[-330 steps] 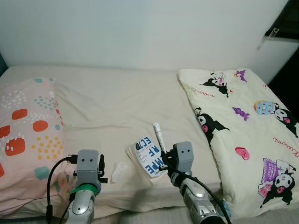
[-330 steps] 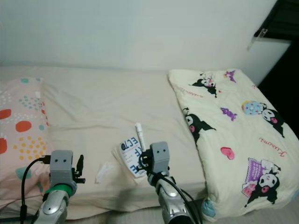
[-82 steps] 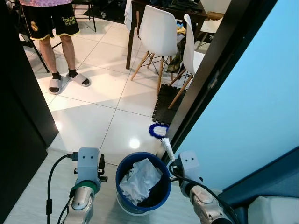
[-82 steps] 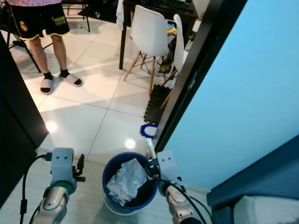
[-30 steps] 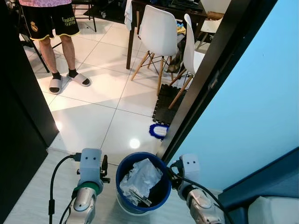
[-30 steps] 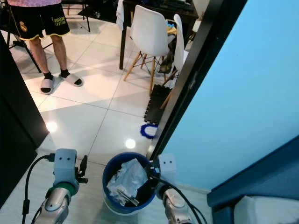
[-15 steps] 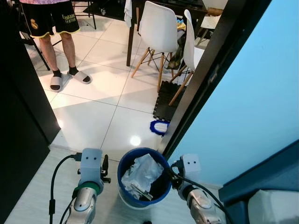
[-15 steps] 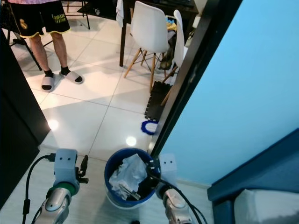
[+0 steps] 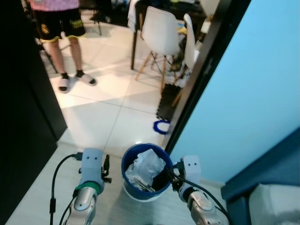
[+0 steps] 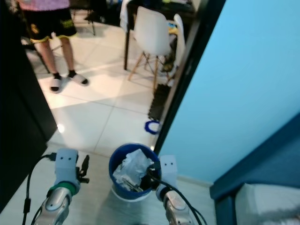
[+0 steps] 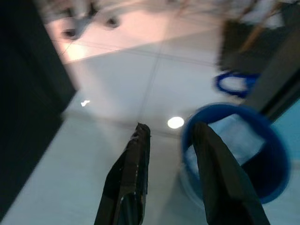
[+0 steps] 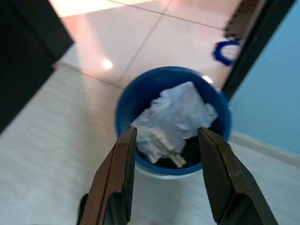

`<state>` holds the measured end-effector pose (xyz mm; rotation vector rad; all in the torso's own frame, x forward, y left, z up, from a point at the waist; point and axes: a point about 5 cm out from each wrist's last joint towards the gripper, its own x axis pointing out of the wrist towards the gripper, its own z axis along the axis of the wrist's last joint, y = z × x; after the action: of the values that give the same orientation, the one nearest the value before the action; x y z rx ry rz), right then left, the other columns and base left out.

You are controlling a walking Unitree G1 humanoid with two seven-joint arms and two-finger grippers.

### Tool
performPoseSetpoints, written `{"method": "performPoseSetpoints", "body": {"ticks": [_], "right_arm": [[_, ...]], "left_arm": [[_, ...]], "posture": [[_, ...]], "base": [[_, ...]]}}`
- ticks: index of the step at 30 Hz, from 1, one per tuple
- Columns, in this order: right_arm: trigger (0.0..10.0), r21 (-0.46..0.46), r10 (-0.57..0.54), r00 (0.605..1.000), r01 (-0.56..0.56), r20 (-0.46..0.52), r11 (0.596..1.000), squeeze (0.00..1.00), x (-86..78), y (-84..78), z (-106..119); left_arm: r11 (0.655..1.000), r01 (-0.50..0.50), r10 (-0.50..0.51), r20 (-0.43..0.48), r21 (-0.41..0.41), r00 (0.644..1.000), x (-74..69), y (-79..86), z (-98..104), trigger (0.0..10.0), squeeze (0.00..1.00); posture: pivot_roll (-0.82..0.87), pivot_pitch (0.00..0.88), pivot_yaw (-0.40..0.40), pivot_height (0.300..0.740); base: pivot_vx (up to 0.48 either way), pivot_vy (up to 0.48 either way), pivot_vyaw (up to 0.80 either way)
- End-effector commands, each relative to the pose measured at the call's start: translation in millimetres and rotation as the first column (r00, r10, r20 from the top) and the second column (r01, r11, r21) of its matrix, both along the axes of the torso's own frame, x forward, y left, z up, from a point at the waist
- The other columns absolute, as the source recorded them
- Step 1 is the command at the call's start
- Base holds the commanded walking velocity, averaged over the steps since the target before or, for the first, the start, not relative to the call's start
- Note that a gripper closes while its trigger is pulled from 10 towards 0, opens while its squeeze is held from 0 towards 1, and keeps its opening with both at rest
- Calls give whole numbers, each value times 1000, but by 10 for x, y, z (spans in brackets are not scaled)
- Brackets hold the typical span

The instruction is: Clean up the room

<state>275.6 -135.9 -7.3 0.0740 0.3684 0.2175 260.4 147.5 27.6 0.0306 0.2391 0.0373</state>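
Observation:
A blue bin stands on the floor right in front of me, by the dark door frame. Crumpled white paper fills it, and a white tube lies on the paper. My right gripper hangs open and empty over the bin's near right rim; it is also at the bin's right side in the head view. My left gripper is open and empty to the left of the bin, above bare floor; its wrist view has the bin beside its fingers.
A person in sandals stands at the far left on the tiled floor. White chairs and a table are farther back. A blue ring-shaped object lies by the door frame. A black cabinet stands left, a blue wall right.
The white tube held over the bin 2.7 s ago now lies inside it, and my right gripper is empty. The camera has since shifted, so the whole scene has moved in view.

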Motion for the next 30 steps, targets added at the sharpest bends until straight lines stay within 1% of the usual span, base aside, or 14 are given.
{"method": "performPoseSetpoints", "body": {"ticks": [1,23,30], "right_arm": [[10000,-3,-21,999,21,-25,1000,0,-58,-47,-56],[10000,-2,-22,999,22,-27,1000,0,-55,-45,-57],[10000,-4,-26,999,26,-26,1000,0,-45,-49,-51]], "left_arm": [[1000,9,-9,-16,-8,1000,-10,-28,-32,10000,0],[1000,10,-10,-13,-9,1000,-2,-19,-29,10000,0],[1000,13,-13,-12,-6,1000,20,-20,-22,10000,0]], "posture": [[29,56,-36,740],[33,50,-36,740],[31,42,-33,740]], "base": [[-289,0,0],[-281,0,0],[-277,0,0]]}}
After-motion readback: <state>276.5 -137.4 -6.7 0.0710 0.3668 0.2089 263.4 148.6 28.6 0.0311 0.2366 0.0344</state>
